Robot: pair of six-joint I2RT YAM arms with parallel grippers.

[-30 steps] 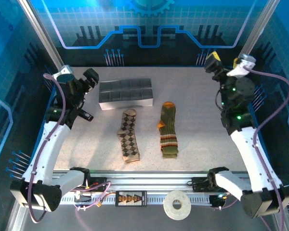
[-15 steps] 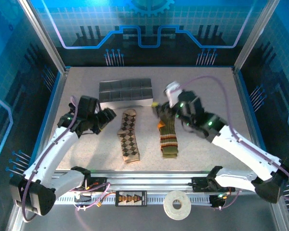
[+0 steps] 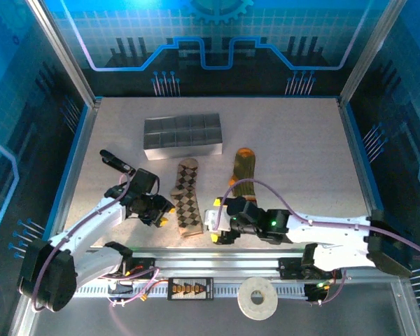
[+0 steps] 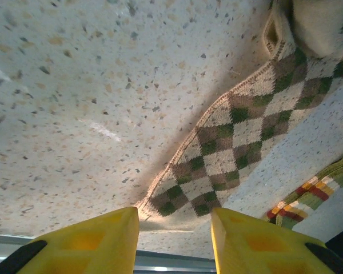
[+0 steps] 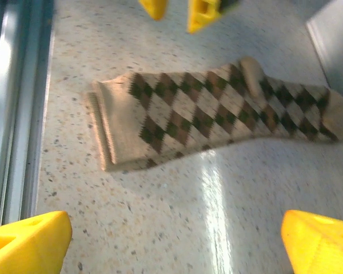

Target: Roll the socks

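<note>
Argyle sock [image 3: 187, 199], long axis 12-to-6 on the desk [image 3: 294, 154], cuff at 6 o'clock; left tool [image 3: 166, 214] at its 9, jaws narrowly apart; right tool [image 3: 215, 222] at 4, wide apart.

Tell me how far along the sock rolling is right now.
Done: nothing yet. The argyle sock and the green sock both lie flat and unrolled. In hand: the left gripper and the right gripper sit low on either side of the argyle sock's near end, both open and gripping nothing. Left: rolling both socks.
</note>
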